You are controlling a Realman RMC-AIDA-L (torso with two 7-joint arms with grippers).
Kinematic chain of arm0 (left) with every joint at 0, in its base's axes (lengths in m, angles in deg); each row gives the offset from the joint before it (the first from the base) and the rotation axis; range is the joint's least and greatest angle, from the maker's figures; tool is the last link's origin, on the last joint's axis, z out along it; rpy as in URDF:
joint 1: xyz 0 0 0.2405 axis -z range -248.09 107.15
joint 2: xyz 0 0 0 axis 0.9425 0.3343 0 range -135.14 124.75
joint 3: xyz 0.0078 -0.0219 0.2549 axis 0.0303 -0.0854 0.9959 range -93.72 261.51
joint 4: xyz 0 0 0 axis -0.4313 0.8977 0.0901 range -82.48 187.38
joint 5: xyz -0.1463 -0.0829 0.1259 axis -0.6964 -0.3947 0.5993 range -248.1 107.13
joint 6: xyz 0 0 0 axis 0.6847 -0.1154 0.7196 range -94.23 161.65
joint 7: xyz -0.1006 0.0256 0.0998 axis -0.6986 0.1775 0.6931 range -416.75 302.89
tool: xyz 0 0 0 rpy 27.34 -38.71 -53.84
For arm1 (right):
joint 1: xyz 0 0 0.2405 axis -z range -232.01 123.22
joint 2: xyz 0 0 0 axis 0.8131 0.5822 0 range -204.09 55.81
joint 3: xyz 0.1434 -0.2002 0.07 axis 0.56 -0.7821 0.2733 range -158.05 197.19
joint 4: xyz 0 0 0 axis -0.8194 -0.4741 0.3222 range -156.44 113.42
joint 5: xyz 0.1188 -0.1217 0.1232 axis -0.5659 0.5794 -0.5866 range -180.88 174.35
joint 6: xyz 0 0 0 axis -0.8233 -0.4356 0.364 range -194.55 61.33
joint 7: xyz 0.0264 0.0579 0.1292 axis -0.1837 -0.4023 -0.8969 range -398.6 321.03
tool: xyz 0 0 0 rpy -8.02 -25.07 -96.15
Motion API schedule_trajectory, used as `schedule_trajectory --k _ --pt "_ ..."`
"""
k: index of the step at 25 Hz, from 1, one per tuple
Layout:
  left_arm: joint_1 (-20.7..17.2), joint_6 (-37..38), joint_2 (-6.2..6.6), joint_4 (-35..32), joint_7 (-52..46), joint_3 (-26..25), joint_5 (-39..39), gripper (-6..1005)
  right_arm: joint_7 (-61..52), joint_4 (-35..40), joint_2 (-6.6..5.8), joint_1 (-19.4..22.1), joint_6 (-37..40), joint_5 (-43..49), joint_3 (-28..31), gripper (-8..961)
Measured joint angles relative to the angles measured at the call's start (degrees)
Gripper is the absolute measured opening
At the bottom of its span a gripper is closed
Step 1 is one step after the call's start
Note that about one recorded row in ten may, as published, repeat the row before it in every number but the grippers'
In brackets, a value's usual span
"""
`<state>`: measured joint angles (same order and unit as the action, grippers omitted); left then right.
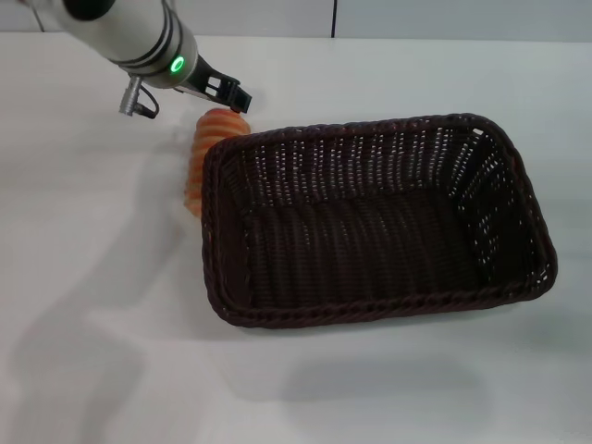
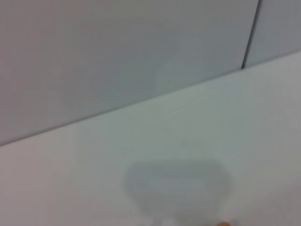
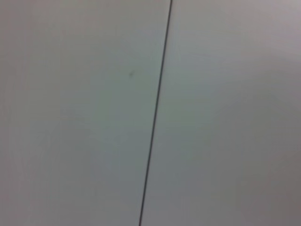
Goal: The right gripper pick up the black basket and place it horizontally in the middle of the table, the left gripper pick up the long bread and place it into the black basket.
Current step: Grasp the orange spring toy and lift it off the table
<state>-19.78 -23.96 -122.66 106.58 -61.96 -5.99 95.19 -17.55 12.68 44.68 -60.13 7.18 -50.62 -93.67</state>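
Your left gripper (image 1: 231, 96) sits at the far left of the table (image 1: 92, 277), on the silver arm with the green light. Its black fingers are right over the far end of the bread (image 1: 205, 148); you cannot tell from the head view whether they are spread or pinched, or whether they touch the loaf.

The bread runs from just under the gripper back toward you, lying along the outside of the basket (image 1: 370, 222), against its left short wall. Part of the loaf is hidden behind the braided rim. It is not inside the basket.

The basket lies just right of the gripper and nearer you, long side across the table, roughly mid-table, open side up.

Left wrist view: table, a soft shadow, a wall with one dark seam, and a bit of the orange bread at the bottom edge.

Your right gripper is out of sight in every view; its wrist camera shows a pale surface with one dark line.
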Motion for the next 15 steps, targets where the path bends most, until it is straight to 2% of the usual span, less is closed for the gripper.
schedule_trajectory --k 3,15 --pt "2.51 -0.16 0.01 -3.45 0.12 0.15 -0.01 843 0.00 -0.09 0.00 0.15 0.74 1.30 -0.02 366" --pt "5.03 0.56 -0.58 -7.65 -1.65 -0.24 -0.14 843 -0.05 -0.10 0.08 0.37 1.43 1.91 -1.30 366"
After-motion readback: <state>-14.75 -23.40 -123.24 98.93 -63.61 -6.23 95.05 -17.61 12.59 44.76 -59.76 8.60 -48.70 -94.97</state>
